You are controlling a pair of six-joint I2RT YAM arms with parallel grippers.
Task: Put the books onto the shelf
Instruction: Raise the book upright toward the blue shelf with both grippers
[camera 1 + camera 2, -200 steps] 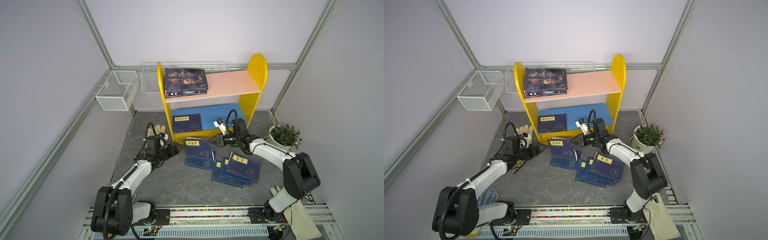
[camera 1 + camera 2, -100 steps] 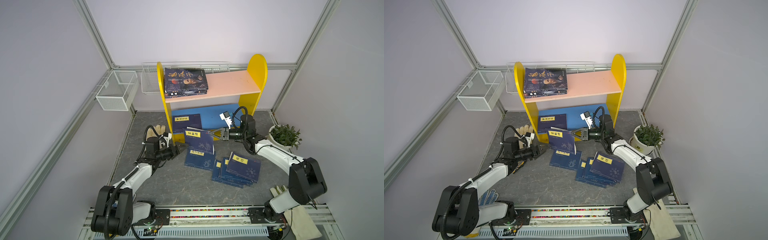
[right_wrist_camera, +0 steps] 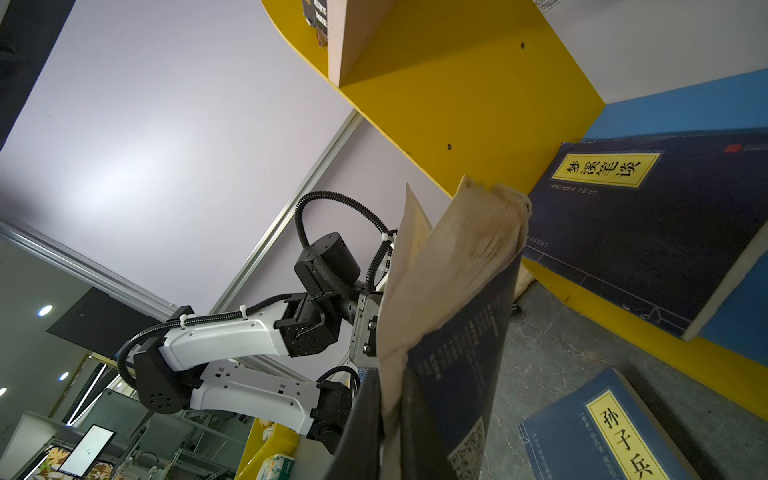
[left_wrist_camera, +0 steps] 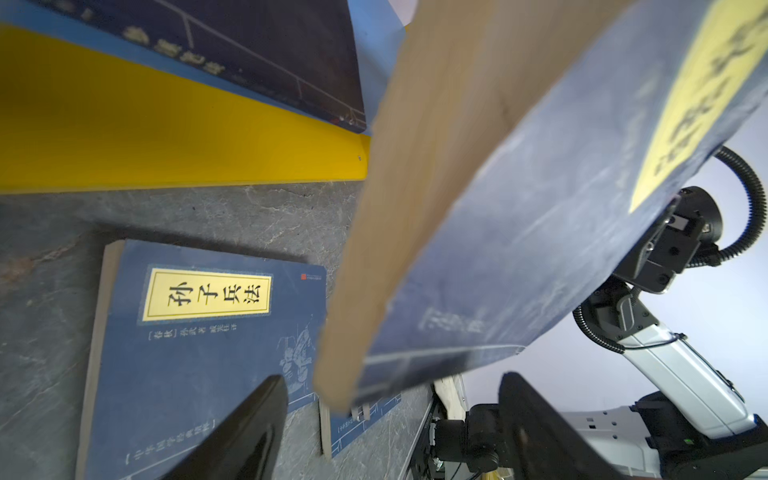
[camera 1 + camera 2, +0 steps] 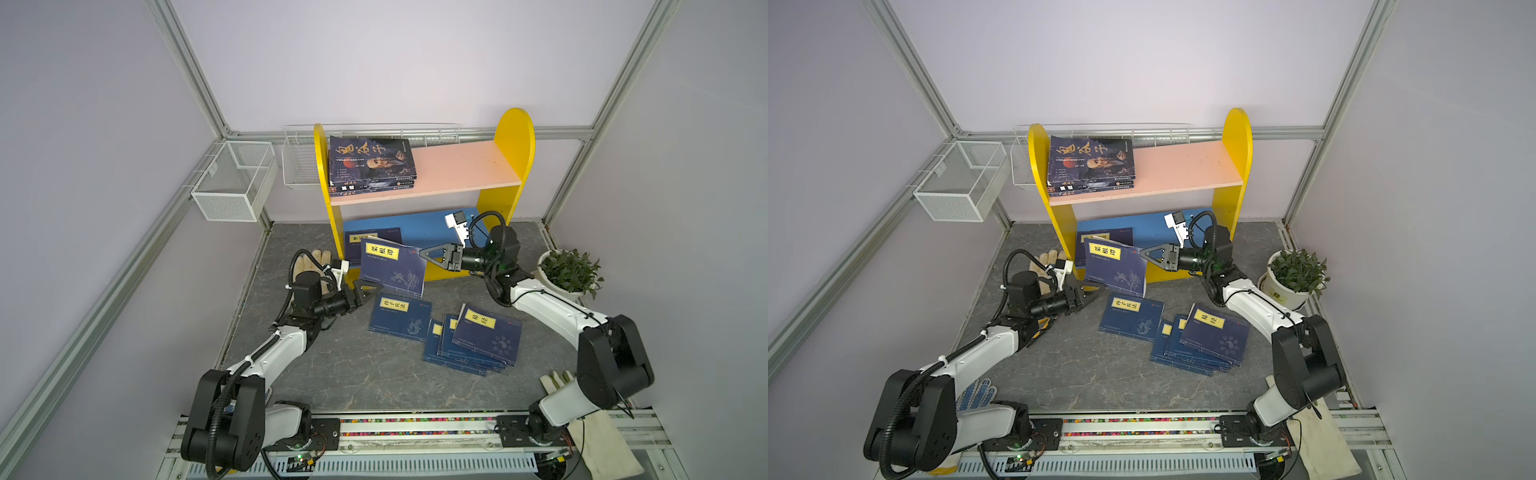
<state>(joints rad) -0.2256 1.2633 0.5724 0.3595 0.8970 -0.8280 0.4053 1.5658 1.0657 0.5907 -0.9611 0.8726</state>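
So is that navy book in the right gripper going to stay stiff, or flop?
Probably floppy: the held book bows and its pages fan apart in the right wrist view. Pinched at one edge by the right gripper, it may sag or twist.

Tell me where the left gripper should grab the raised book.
Its lower corner facing the left gripper, from that side. The right gripper pinches the raised book by its opposite edge, so that corner hangs free before the open jaws.

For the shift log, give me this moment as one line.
right claw: shut on book | book: tilted, raised, before shelf | left claw: open, by book's corner
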